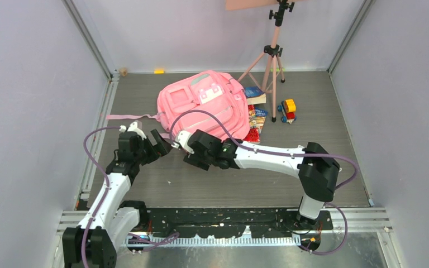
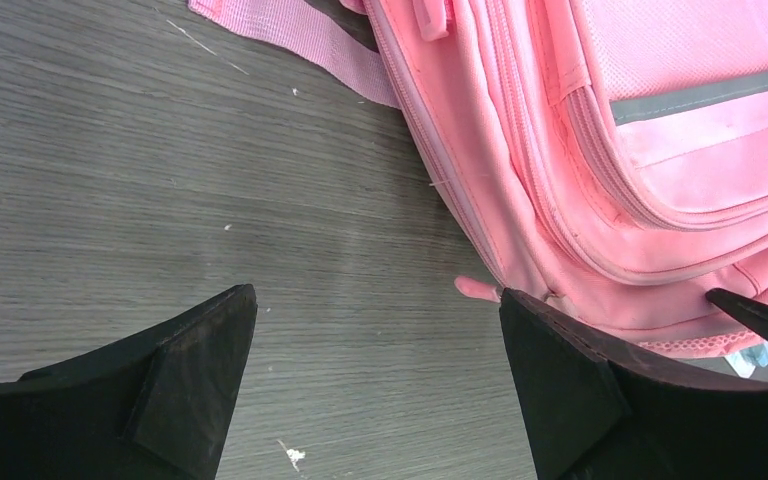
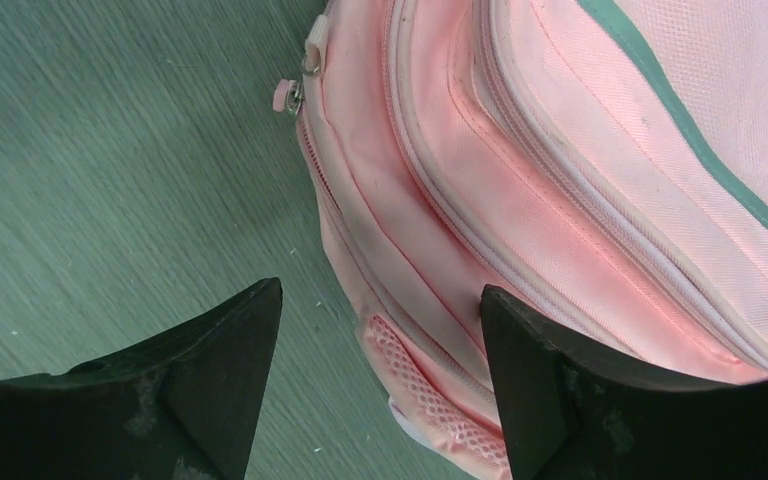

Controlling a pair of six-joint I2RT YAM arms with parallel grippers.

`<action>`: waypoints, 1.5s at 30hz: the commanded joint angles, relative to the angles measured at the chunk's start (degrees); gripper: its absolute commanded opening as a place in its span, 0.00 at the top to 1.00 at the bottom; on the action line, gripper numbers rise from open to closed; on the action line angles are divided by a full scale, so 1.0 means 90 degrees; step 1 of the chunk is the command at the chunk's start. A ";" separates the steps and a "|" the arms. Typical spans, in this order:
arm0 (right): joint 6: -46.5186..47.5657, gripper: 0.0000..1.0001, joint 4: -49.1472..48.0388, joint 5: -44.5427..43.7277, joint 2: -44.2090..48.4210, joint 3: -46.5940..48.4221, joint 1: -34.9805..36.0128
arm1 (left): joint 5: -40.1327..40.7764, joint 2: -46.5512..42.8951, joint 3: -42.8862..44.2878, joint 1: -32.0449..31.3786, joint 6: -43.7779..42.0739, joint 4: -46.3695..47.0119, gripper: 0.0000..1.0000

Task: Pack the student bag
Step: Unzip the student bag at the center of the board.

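The student bag (image 1: 204,103), a large pink backpack, lies flat at the back of the table, left of centre, with its front pockets up. My left gripper (image 1: 159,144) is open at the bag's near left corner. In the left wrist view this gripper (image 2: 377,300) has only bare table between its fingers, and the bag (image 2: 640,150) with a pink zip pull (image 2: 475,289) sits by the right fingertip. My right gripper (image 1: 185,146) hovers just beside it at the bag's near edge. In the right wrist view it (image 3: 380,292) is open, with the bag's (image 3: 560,150) mesh-trimmed edge between the fingers, not pinched.
A pink strap (image 1: 131,117) trails left from the bag. Books (image 1: 255,96) and a red packet (image 1: 254,131) lie against the bag's right side, with a toy truck (image 1: 287,110) further right. A pink tripod (image 1: 271,56) stands at the back. Walls enclose three sides.
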State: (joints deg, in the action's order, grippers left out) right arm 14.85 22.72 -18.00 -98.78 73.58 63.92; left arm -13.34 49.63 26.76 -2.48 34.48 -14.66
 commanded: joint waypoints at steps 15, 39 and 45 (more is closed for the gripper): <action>0.0021 0.99 -0.1250 -0.0828 0.1296 -0.1199 -0.0299 | -0.1219 -0.0333 -0.0131 -0.0704 -0.0518 0.0375 0.10; -0.1956 1.00 -0.0911 0.0474 0.3163 -0.1513 -0.1360 | 0.0068 -0.0135 -0.0002 -0.3874 0.0271 0.2275 0.39; -0.1981 0.99 -0.0994 0.0596 0.3222 -0.1549 -0.1360 | 0.0257 0.0254 0.0063 -0.4105 0.0268 0.2391 0.49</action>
State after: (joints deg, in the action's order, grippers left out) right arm 0.27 18.04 -12.62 -72.36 59.02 51.68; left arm -13.41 50.39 25.69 -38.09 36.88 2.85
